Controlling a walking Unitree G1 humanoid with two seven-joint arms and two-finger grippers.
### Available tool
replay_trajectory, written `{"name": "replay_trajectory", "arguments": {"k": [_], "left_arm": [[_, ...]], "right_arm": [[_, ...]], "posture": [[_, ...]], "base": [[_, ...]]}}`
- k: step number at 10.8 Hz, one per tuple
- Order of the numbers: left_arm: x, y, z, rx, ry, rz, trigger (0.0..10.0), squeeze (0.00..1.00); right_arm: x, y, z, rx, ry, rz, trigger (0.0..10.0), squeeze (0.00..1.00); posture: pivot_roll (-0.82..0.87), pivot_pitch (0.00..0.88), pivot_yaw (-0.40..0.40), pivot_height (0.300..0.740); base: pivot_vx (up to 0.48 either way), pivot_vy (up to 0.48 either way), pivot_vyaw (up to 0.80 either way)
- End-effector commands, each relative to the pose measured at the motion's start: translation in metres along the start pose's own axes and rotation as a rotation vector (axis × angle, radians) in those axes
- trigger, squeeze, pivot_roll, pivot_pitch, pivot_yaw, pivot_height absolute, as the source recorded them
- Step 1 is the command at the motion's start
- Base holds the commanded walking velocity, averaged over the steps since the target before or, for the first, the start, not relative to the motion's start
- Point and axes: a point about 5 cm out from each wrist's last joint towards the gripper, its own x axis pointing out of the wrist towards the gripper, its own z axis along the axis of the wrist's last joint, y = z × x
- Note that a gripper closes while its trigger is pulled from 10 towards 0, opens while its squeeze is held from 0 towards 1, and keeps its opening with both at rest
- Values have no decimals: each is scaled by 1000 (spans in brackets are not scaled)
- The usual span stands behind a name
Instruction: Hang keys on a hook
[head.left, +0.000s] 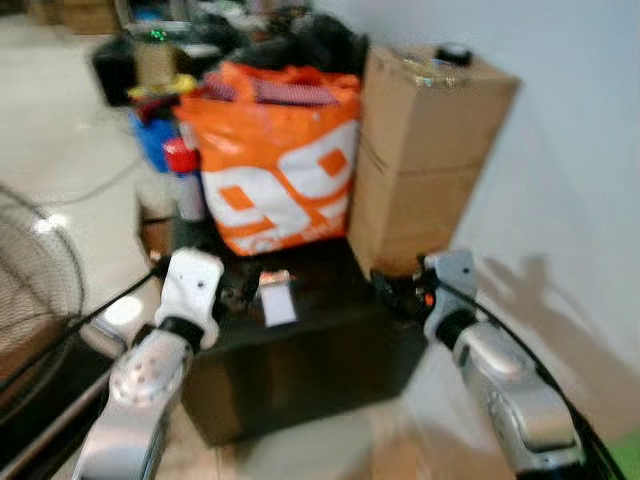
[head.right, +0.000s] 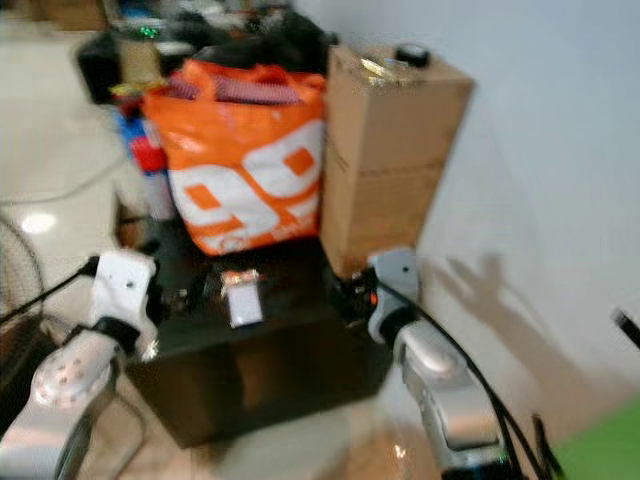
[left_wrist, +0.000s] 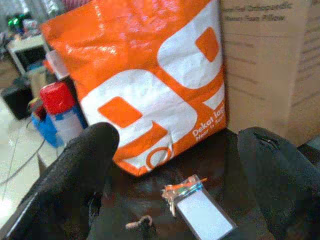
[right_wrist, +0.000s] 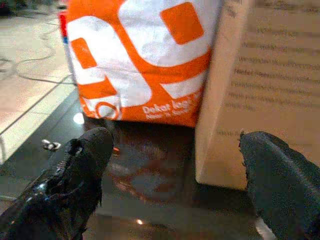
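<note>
Nearest to the camera, two silver arms reaching forward over a low black counter (head.left: 330, 350). Left gripper (left_wrist: 175, 165) held above the near left part of the counter top, fingers (left_wrist: 75, 175) spread wide apart, nothing between them. Right gripper (right_wrist: 175, 170) at the near right corner of the counter, just before the cardboard box (head.left: 425, 150), fingers (right_wrist: 75, 175) also spread wide and holding nothing.

On the counter top, between the two grippers, the keys (left_wrist: 172, 195) lying flat with a white rectangular tag (left_wrist: 205, 215) attached, in front of the left gripper and not touched by it. Just beside the keys, nearer to the left gripper, a small curved metal piece (left_wrist: 139, 222), maybe a hook, too small to tell for sure.

Behind the keys, an orange and white shopping bag (head.left: 280, 160) standing upright on the counter, touching the tall cardboard box at its right side. To the left of the bag, a spray can with red cap (left_wrist: 62, 112), and blue things behind it, blurred. At the far left, part of a fan grille (head.left: 35, 270) on the light tiled floor (head.left: 60, 120). To the right, a plain pale wall (head.left: 570, 150) with shadows of the right arm.
</note>
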Motion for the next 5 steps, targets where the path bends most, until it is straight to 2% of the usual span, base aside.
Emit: {"name": "replay_trajectory", "arguments": {"k": [1, 5], "left_arm": [[-2, 5, 2, 23, -1, 10, 10000, 0], [-2, 4, 2, 25, 2, 7, 10000, 0]], "right_arm": [[2, 5, 2, -18, -2, 48, 10000, 1000], [0, 6, -2, -55, 17, 76, 10000, 1000]], "posture": [[34, 0, -8, 740], [32, 0, -7, 740]], "base": [[352, 0, 406], [348, 0, 0]]}}
